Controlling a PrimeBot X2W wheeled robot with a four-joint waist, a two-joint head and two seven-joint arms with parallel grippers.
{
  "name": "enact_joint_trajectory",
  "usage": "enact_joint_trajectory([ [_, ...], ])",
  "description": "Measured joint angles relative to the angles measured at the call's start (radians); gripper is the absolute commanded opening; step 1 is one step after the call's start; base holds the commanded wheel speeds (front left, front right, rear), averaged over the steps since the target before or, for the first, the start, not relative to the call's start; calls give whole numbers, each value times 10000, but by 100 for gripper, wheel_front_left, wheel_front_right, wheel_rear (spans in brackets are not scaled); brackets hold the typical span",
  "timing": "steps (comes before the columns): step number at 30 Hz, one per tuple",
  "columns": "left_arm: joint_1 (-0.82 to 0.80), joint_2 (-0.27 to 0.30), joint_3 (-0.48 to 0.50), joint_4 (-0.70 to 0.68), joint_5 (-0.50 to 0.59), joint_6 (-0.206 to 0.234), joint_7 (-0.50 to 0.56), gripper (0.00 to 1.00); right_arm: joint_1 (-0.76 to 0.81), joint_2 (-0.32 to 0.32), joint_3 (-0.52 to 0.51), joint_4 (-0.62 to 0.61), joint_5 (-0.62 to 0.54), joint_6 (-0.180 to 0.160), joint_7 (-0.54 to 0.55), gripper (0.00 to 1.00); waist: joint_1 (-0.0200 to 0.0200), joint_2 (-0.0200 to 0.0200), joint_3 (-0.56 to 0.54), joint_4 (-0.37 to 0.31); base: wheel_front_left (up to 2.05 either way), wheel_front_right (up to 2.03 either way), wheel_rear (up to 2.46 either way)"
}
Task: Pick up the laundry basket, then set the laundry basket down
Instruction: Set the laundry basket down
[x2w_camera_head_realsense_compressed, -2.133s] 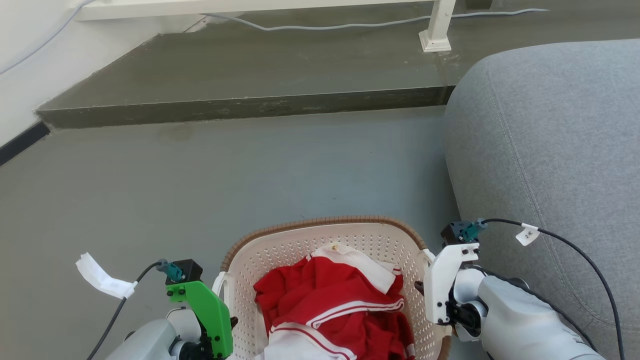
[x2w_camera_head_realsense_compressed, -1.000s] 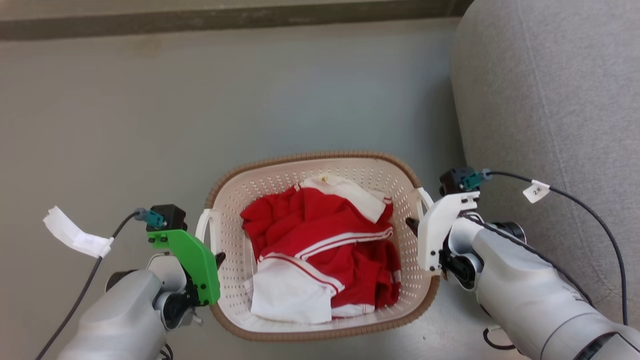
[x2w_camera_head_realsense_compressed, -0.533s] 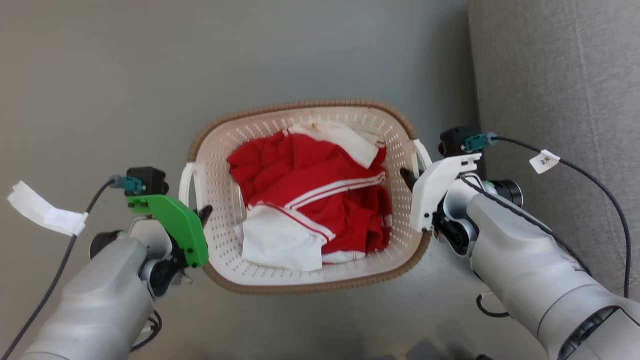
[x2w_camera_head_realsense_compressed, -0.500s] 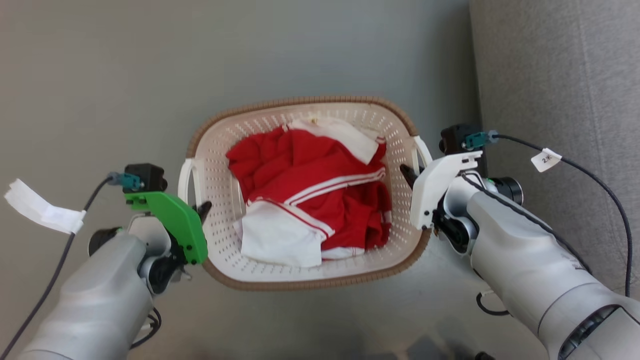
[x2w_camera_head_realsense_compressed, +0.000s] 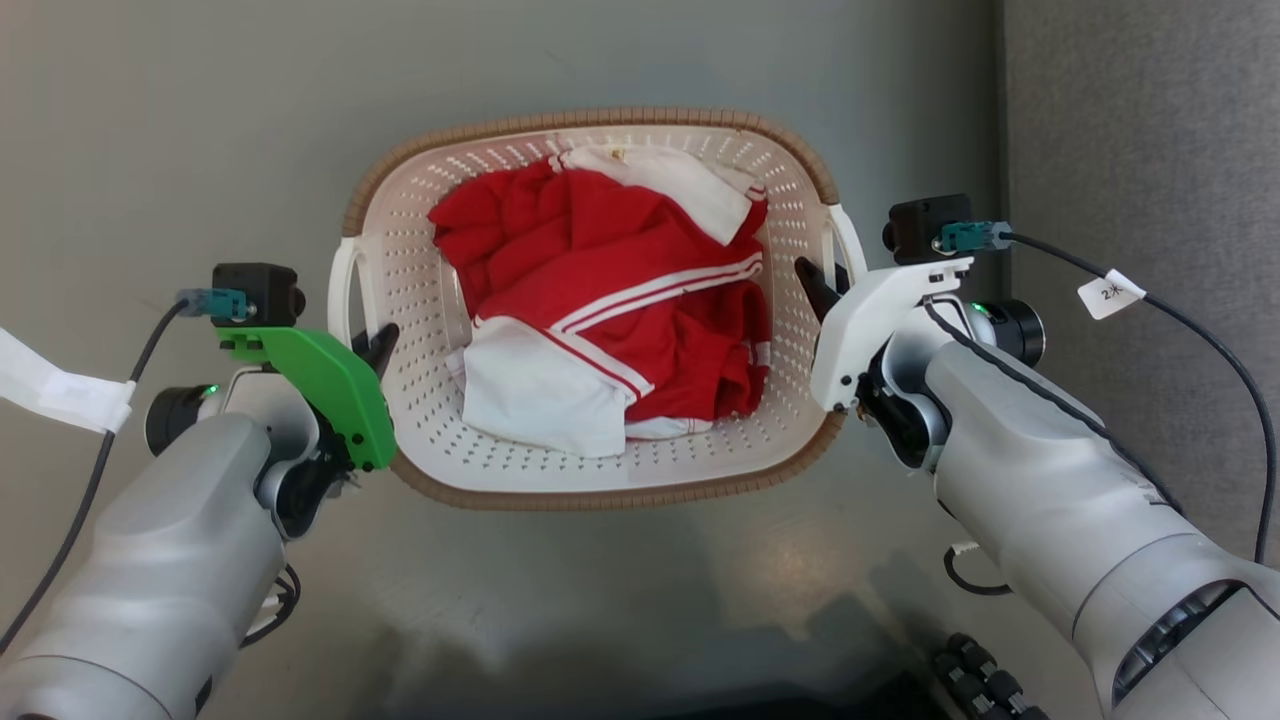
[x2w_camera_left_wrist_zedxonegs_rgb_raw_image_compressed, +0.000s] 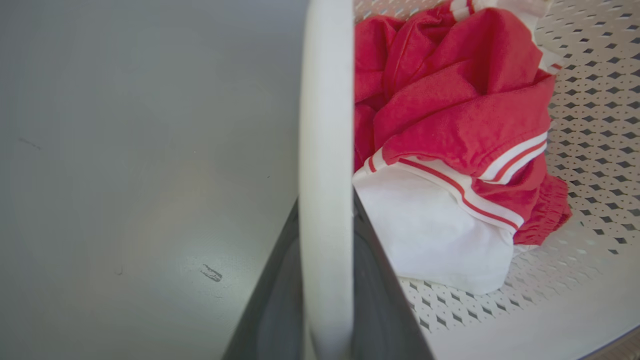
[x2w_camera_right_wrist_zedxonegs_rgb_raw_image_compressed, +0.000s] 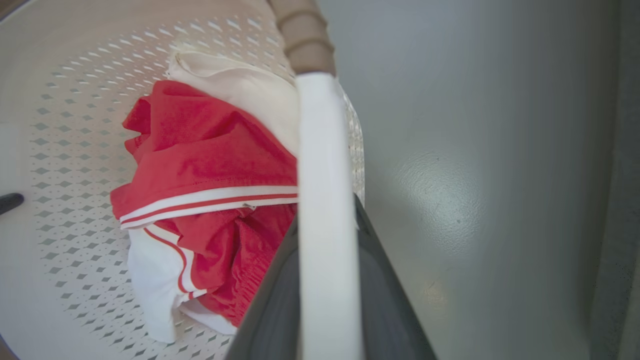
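Laundry basket (x2w_camera_head_realsense_compressed: 600, 497) handles are pinched by both grippers. The left gripper (x2w_camera_head_realsense_compressed: 372, 345) is closed on the left handle (x2w_camera_head_realsense_compressed: 338, 290). In the left wrist view its two dark fingers (x2w_camera_left_wrist_zedxonegs_rgb_raw_image_compressed: 275, 310) press either side of that white bar. The right gripper (x2w_camera_head_realsense_compressed: 815, 290) clamps the right handle (x2w_camera_head_realsense_compressed: 852, 245) the same way, its fingers (x2w_camera_right_wrist_zedxonegs_rgb_raw_image_compressed: 380, 310) flanking it. The cream, perforated laundry basket with its brown woven rim sits between the two pale forearms, over a grey floor (x2w_camera_head_realsense_compressed: 200, 100). Whether its base touches the floor cannot be told. Inside lies a crumpled red garment (x2w_camera_head_realsense_compressed: 600, 290) with white stripes, partly over a white cloth (x2w_camera_head_realsense_compressed: 540, 400). A grey sofa (x2w_camera_head_realsense_compressed: 1150, 120) stands close beside the right arm.
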Motion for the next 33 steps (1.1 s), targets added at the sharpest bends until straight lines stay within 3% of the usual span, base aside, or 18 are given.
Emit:
enact_joint_trajectory([
  [16, -337, -105, -194, 454, 255, -27, -955, 0, -131, 2, 270, -132, 341, -115, -840, 0, 0, 0, 1269, 32, 0, 0, 0],
  [33, -533, -309, -387, 738, 282, -27, -1290, 0, -226, -31, 481, -4, 633, -238, -1060, 0, -1, 0, 1705, 66, 0, 0, 0],
])
